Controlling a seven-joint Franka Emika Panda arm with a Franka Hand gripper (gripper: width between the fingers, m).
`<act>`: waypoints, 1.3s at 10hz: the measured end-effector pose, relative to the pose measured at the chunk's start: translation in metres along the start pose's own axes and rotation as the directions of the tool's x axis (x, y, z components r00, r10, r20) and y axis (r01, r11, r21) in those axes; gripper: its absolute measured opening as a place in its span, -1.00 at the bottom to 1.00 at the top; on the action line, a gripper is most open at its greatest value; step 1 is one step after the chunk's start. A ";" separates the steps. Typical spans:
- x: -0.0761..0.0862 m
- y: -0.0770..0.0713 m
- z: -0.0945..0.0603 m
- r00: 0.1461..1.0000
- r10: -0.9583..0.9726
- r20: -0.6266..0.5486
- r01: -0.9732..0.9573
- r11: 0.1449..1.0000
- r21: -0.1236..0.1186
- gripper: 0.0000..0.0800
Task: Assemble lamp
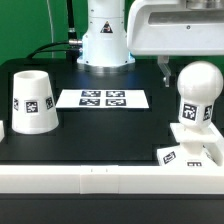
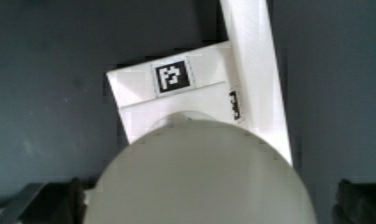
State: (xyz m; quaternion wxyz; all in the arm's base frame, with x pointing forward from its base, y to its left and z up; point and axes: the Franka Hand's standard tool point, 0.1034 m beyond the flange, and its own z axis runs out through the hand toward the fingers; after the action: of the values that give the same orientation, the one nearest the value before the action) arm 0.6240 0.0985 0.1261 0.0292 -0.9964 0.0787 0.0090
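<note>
The white bulb [image 1: 196, 92] stands upright on the flat square base [image 1: 186, 155] at the exterior view's right, near the front rim. The tapered shade [image 1: 33, 100] stands apart at the exterior view's left. My gripper [image 1: 185, 68] hangs over the bulb's rounded top, one dark finger [image 1: 167, 70] showing beside it. In the wrist view the bulb [image 2: 203, 170] fills the space between my fingers [image 2: 39, 202], with a dark gap on at least one side. The tagged base [image 2: 172, 90] lies beyond it. The gripper [image 2: 199, 205] looks open around the bulb.
The marker board [image 1: 102, 98] lies in the middle of the black table. The white robot pedestal [image 1: 104, 40] stands behind it. A raised white rim [image 1: 100, 180] runs along the table's front, right beside the base; it also shows in the wrist view [image 2: 256, 60].
</note>
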 end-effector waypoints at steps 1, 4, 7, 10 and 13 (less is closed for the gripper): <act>0.001 -0.001 0.000 0.993 -0.116 -0.008 0.116 0.993 -0.004 0.75; 0.006 0.001 0.001 0.916 -0.400 -0.028 0.400 0.916 -0.011 0.75; 0.006 0.002 0.001 0.835 -0.549 -0.026 0.549 0.836 -0.016 0.75; 0.006 0.003 0.002 0.709 -0.705 -0.020 0.705 0.709 -0.022 0.75; 0.002 -0.001 0.005 0.544 -0.839 0.000 0.838 0.544 -0.040 0.75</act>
State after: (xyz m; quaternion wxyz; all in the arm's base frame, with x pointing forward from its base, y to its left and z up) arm 0.6263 0.0996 0.1209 0.0116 -0.9135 -0.4063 -0.0144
